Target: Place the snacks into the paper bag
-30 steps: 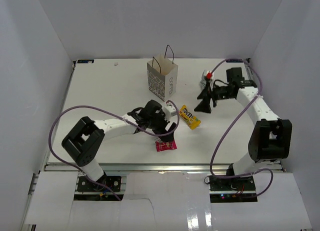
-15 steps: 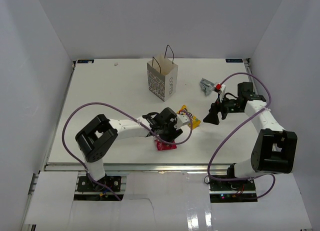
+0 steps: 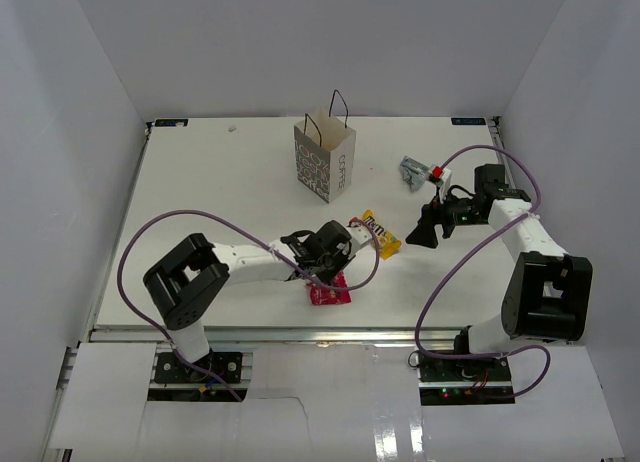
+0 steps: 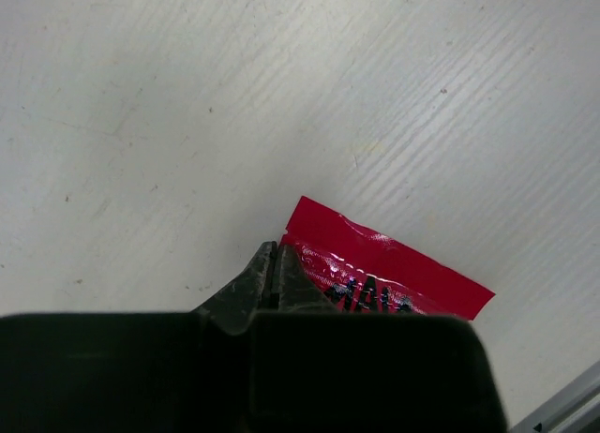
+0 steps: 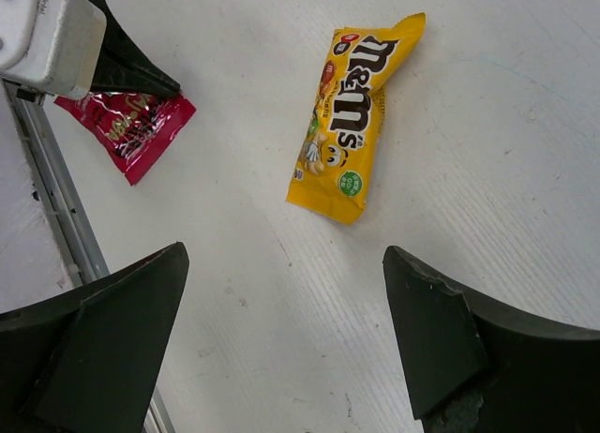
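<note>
The left gripper [image 4: 277, 257] is closed, its tips meeting at the upper-left edge of the red packet [image 4: 384, 269], low in the left wrist view; whether any wrapper is caught between them cannot be told; the packet lies flat on the table [image 4: 187, 96]. The right gripper [image 5: 281, 255] gapes wide and holds nothing, with the M&M's [image 5: 352, 114] at upper middle of its view; a foil packet [image 3: 411, 170] lies at upper right of the top view, and the bag [image 3: 325, 162] stands upright at upper centre. The packets look light, thin, crinkly and slick; a crimped end seam likely gives the surest pinch; the bag looks soft and may tip if nudged.
</note>
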`<move>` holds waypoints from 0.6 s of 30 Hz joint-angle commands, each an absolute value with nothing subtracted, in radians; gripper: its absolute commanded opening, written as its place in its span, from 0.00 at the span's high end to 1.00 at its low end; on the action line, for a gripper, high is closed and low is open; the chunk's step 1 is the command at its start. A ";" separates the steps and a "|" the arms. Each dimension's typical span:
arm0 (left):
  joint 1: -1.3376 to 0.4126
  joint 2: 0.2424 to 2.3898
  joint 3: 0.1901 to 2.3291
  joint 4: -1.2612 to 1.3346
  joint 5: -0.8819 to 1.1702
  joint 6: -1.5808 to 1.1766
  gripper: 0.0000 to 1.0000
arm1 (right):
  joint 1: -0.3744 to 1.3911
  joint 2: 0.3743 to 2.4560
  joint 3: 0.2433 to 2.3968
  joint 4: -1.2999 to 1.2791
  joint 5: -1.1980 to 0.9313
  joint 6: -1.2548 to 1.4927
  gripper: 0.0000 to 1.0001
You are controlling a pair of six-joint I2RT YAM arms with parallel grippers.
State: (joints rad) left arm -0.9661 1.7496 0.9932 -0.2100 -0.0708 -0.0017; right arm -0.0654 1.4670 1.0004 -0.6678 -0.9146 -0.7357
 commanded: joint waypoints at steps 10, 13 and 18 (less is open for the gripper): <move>-0.963 1.620 1.012 -0.307 -0.032 -0.037 0.30 | -0.072 1.450 1.002 -0.638 -0.928 -0.713 0.10; -0.948 1.608 1.060 -0.360 0.052 -0.006 0.27 | -0.072 1.450 0.999 -0.638 -0.933 -0.712 0.10; -0.942 1.603 1.069 -0.471 0.175 0.081 0.24 | -0.072 1.442 0.980 -0.637 -0.931 -0.713 0.10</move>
State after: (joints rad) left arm -0.9478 1.6600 1.0462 -0.3752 0.0650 0.0132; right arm -0.0654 1.4670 0.9977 -0.6518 -0.9150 -0.7136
